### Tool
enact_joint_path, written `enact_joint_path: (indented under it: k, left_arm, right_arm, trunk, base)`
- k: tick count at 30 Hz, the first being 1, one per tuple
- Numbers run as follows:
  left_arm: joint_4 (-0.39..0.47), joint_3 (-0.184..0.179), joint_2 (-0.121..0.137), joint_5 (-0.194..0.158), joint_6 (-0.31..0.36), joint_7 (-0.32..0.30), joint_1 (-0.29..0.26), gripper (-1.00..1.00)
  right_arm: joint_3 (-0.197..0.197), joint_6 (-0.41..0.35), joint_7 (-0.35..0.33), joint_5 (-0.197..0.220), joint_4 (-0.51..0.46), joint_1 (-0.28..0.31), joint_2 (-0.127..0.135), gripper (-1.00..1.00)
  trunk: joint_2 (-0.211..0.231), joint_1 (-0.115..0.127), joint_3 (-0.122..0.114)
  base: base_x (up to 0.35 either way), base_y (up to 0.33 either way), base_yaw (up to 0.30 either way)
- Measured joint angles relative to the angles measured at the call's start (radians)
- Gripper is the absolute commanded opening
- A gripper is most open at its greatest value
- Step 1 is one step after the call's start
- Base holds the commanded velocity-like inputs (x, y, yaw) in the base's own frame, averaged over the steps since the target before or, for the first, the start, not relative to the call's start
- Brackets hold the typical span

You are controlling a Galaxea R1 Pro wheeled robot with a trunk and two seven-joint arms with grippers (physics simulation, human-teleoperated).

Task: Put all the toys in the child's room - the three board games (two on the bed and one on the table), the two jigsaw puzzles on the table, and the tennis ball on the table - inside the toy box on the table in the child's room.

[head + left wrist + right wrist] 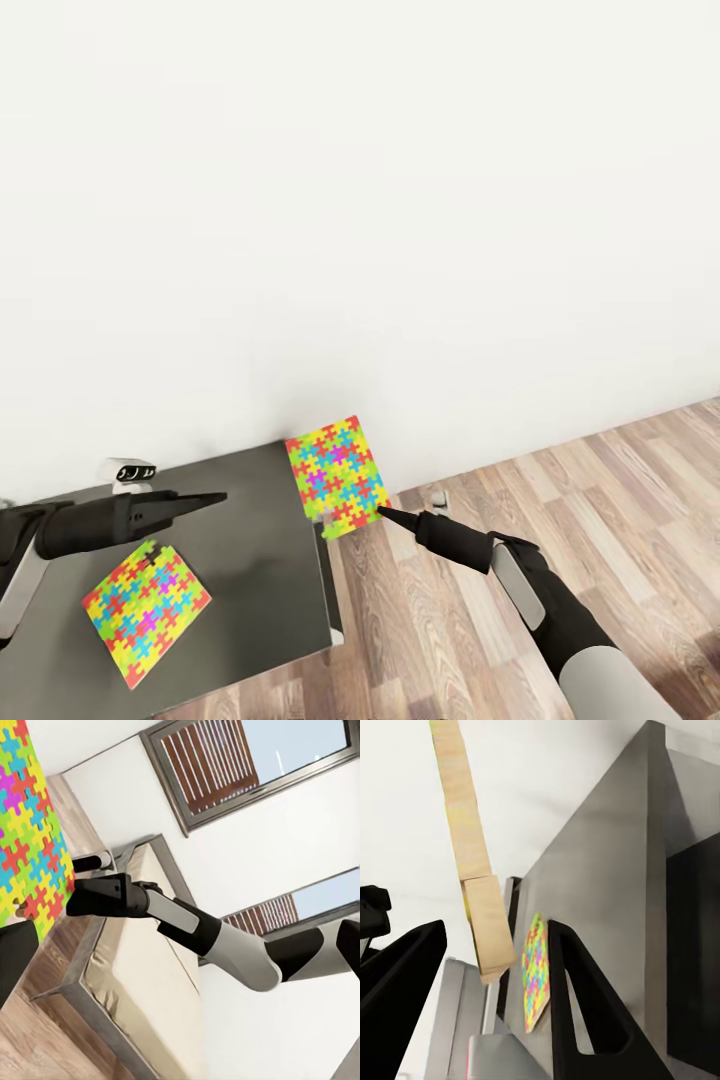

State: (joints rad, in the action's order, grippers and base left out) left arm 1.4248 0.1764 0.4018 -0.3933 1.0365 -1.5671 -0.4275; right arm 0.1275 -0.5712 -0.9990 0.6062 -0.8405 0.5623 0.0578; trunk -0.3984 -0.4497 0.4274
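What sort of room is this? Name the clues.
Probably a bedroom, likely a child's: a bed stands under slatted windows, two bright jigsaw puzzles sit at a dark grey table, and the floor is wood plank below a white wall.

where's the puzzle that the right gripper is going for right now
In the head view, that jigsaw puzzle is at the far right corner of the dark table, partly overhanging its edge, with the right gripper at its near corner.
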Motion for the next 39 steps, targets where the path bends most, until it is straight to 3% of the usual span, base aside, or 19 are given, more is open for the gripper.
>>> enact_joint_path:
  k: [39]
  left_arm:
    - [-0.003, 0.0, 0.012, 0.0, -0.001, 0.0, 0.0, 1.0]
  right_arm:
    - [0.002, 0.004, 0.0, -0.005, 0.0, 0.0, -0.011, -1.0]
  trunk:
    - [0.0, 0.0, -0.065]
  base:
    - [-0.004, 0.001, 0.0]
